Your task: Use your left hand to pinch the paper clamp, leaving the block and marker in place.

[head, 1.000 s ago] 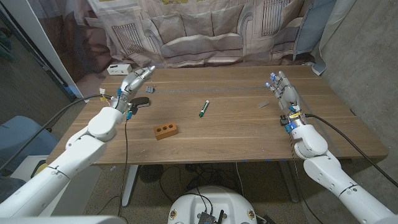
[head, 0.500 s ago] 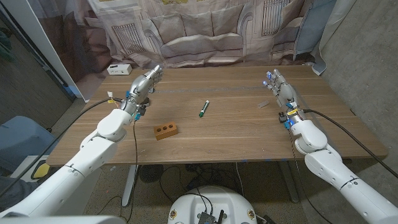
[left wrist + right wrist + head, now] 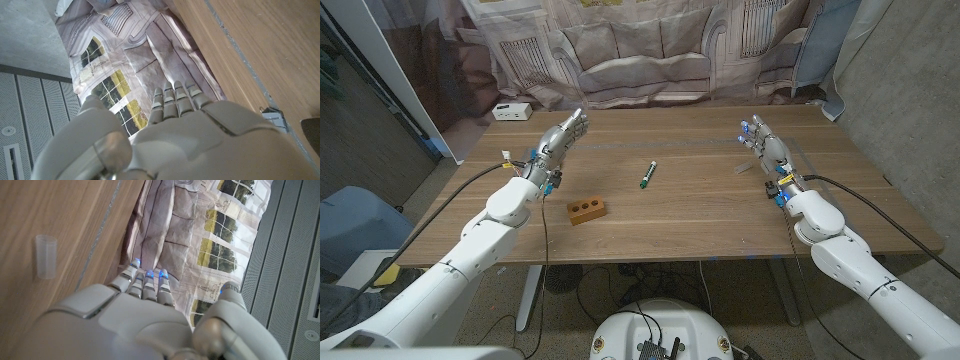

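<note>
Wooden worktop (image 3: 700, 215) ran under both of my arms. My left hand (image 3: 560, 138) hung over it at about 10 o'clock from the middle. Its fingers (image 3: 175, 100) were stretched out straight and close side by side, with the thumb off to one side, and they held nothing.

The clamp (image 3: 274, 120) showed in the left wrist view as a bit of silver wire with a dark piece next to it. It lay on the wood just beside my palm, and I was not touching it. From the head view I could not pick it out, because my hand and wrist covered that spot.

The marker (image 3: 647, 175) lay near the middle of the worktop, tilted toward 1 o'clock. The brown block (image 3: 587, 209) lay flat at about 8 o'clock from the marker, apart from it and near my left forearm.

My right hand (image 3: 765, 145) was at about 2 o'clock from the middle. Its fingers (image 3: 145, 285) were straight and together, their tips glowing blue, and it held nothing. A small clear tube (image 3: 744, 167) lay on the wood just beside it, on the marker's side. A white box (image 3: 510, 111) sat at the far corner, at 10 o'clock beyond my left hand. A printed curtain (image 3: 650, 50) hung behind the worktop.
</note>
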Tool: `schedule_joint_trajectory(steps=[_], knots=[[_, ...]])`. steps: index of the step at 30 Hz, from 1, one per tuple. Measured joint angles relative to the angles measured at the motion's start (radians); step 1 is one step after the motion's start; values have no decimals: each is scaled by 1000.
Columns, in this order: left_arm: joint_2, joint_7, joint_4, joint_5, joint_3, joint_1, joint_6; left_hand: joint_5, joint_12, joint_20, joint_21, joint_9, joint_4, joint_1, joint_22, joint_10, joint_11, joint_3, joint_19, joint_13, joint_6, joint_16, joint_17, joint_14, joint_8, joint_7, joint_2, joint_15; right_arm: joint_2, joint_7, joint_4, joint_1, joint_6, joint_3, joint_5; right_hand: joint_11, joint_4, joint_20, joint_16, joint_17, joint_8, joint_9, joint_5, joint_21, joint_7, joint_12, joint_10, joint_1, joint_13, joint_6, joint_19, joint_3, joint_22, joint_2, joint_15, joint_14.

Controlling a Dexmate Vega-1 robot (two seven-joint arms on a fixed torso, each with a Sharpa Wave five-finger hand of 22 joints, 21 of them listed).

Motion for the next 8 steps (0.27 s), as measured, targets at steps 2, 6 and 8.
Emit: schedule_joint_trajectory(steps=[2, 6, 8], knots=[[-2, -6, 6, -7, 4, -3, 0, 0, -5, 1, -4, 0, 0, 0, 0, 0, 0, 0, -1, 0, -2, 0, 0, -6, 0, -2, 0, 3, 0, 2, 3, 2, -5, -4, 3, 0, 0, 0, 0, 0, 0, 0, 0, 0, 6, 0, 0, 0, 0, -6, 0, 0, -1, 0, 0, 0], [-6, -12, 15, -15, 12, -7, 0, 0, -5, 6, -5, 0, 0, 0, 0, 0, 0, 0, -6, 0, -5, 0, 0, -9, 0, 2, 0, 6, 0, 3, 6, 5, -11, -8, 8, 0, 0, 0, 0, 0, -4, 0, 0, 0, 6, 0, 0, 0, 0, -6, 0, 0, -3, 0, 0, 0], [-6, -15, 18, -18, 14, -8, 0, 0, -5, 6, -5, 0, 0, 0, 0, 0, 0, 0, -6, 0, -5, 0, 0, -9, 0, 2, 0, 6, 0, 3, 7, 5, -14, -10, 10, 0, 0, 0, 0, 0, -4, 0, 0, 0, 6, 0, 0, 0, 0, -6, 0, 0, -3, 0, 0, 0]])
